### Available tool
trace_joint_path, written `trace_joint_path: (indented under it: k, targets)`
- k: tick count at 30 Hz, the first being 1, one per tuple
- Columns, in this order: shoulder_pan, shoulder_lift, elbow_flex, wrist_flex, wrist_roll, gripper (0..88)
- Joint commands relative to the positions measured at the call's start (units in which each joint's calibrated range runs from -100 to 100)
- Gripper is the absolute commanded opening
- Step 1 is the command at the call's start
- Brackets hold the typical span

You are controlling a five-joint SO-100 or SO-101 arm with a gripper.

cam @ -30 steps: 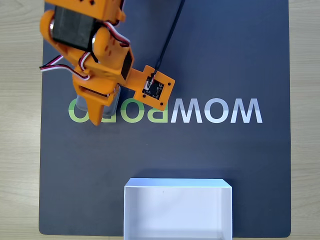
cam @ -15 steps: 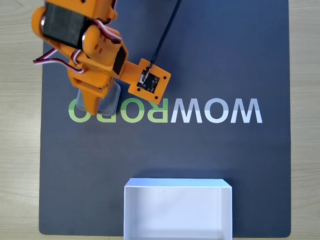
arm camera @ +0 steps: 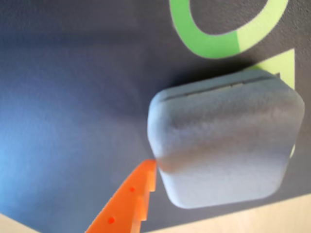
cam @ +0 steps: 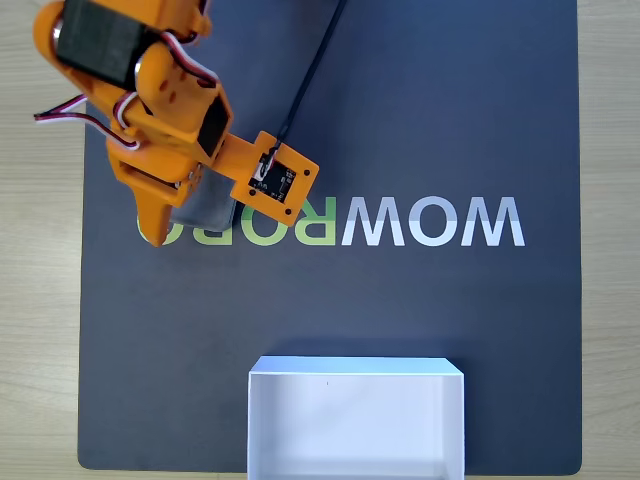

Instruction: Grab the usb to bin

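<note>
Sitting at the upper left of the fixed view, the usb (cam: 205, 203) is lying half under the orange fingers (cam: 170, 215); in the wrist view one fingertip (arm camera: 141, 182) is touching the block's (arm camera: 223, 143) lower-left corner. They are not clamping it. The bin (cam: 355, 372) is waiting well apart at the bottom centre, on the dark mat (cam: 450, 310) covering the worktop (cam: 40, 330)

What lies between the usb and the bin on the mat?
In the fixed view, only bare dark mat with part of the printed lettering separates the usb from the bin; no object sits there.
</note>
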State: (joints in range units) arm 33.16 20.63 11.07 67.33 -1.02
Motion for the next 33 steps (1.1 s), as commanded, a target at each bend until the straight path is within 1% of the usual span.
trace_joint_path:
  k: [1, 11, 24, 26, 30, 32, 33]
  targets:
    - [0.93, 1.54, -2.94, -0.24, 0.08, 40.3]
    - [0.60, 7.22, -8.63, 5.78, 0.13, 40.1]
    - [1.02, 7.73, -8.81, 5.70, -0.08, 39.4]
    - [1.10, 7.73, -8.81, 5.70, 0.02, 35.2]
    - [1.10, 7.73, -8.81, 5.17, 0.08, 19.9]
    - [1.10, 7.73, -8.81, 5.09, 0.13, 15.1]
    - [1.10, 7.65, -8.81, 5.09, 0.13, 14.1]
